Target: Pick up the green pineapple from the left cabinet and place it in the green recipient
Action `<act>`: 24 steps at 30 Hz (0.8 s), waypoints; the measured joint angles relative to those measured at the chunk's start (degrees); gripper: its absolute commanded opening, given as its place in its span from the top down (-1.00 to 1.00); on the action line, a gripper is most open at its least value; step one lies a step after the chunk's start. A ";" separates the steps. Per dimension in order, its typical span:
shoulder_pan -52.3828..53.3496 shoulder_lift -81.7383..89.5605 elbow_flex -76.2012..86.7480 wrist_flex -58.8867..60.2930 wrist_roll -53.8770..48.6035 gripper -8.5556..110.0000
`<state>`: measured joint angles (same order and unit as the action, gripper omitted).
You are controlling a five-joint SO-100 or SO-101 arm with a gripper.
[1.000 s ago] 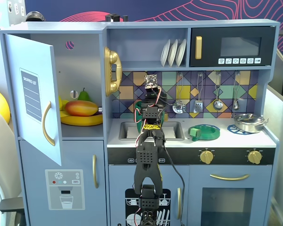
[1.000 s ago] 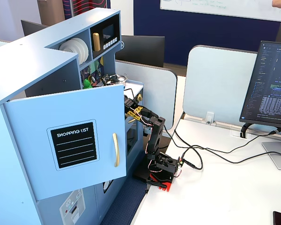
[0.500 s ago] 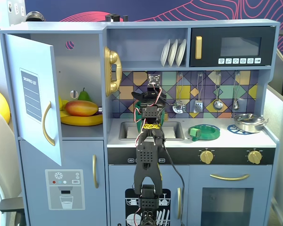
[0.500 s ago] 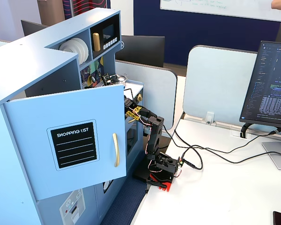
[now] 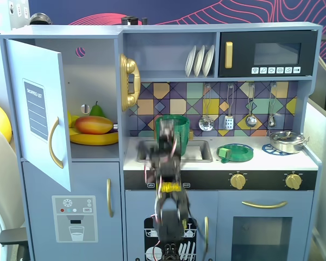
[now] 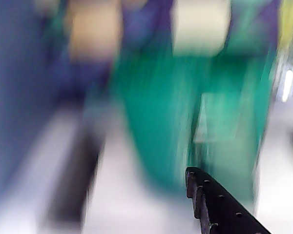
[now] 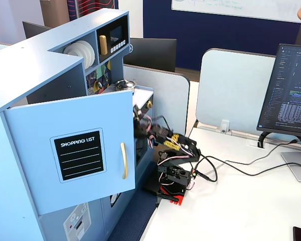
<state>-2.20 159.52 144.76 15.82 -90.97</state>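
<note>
Here the green pineapple cannot be made out. One green cup [image 5: 171, 130] stands just beyond the blurred fingers [image 5: 164, 145]; they are wide open and holding nothing. One mango [image 5: 93, 124] lies in the open cabinet [image 5: 95, 70].

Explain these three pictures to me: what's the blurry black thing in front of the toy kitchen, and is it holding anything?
It is a small robot arm, blurred because it is moving. One fixed view faces the toy kitchen; another shows it from the side, behind the open cabinet door. The blurry picture comes from a camera on the arm's wrist, where one black finger shows before the green cup. That cup stands in the sink. The open cabinet holds a mango and other toy fruit. The gripper is open and holds nothing.
</note>
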 measured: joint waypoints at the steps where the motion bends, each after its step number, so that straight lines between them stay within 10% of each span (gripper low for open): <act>1: 0.00 3.60 4.92 0.97 0.00 -0.07; 24: -2.81 23.03 27.33 48.43 8.61 0.16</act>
<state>-5.01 182.55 172.09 64.25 -82.35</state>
